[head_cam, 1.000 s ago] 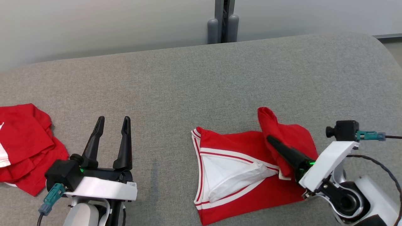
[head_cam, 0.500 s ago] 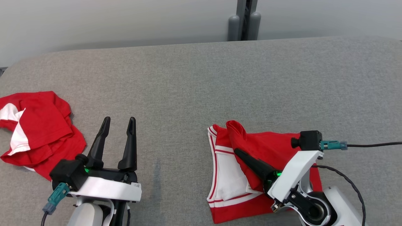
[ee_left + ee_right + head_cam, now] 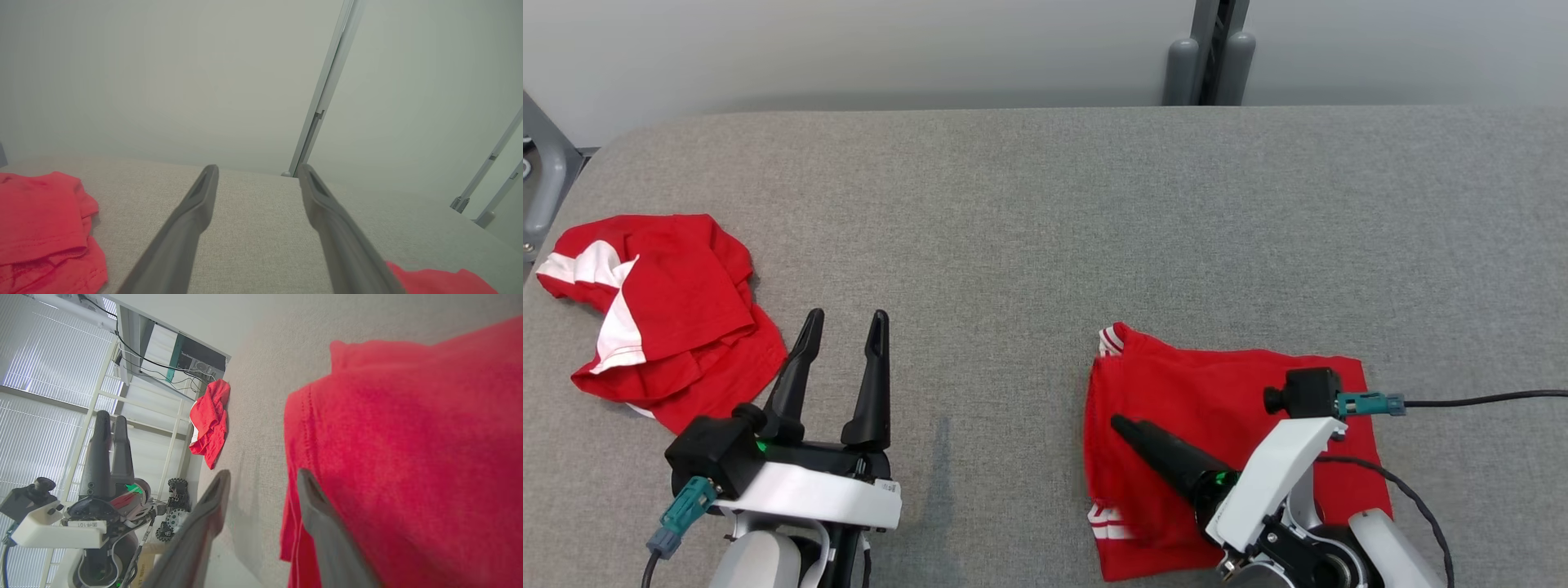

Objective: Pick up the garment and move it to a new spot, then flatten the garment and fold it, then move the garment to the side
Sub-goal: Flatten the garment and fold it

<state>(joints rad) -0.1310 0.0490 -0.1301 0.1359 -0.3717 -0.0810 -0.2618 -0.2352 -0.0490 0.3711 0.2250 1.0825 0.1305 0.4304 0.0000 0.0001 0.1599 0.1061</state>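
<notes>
The right gripper (image 3: 261,477) has its jaws parted with nothing between them. In the right wrist view grey cloth shows in the gap, one finger over the bare grey padded surface (image 3: 1013,229) and the other over the left edge of the folded red garment (image 3: 408,437). The head view gives that gripper (image 3: 1123,426) as a single dark finger slanting across the garment (image 3: 1176,376); its partner is hidden behind it, so the gap cannot be read there. The left gripper (image 3: 845,327) stands wide and empty over bare surface, well apart from the garment, and its own wrist view (image 3: 257,171) confirms the spread.

The garment lies at the near right of the surface. The right forearm and wrist camera cover its near right part, and the left wrist view catches just a red corner (image 3: 441,281) at the frame's bottom. It seems a little longer left to right than front to back, though the covered part leaves that unsure. Its left edge runs front to back, with white-striped trim at both ends.

A second, crumpled red-and-white garment (image 3: 670,302) lies at the far left (image 3: 36,220), also seen from the right wrist (image 3: 210,416).
</notes>
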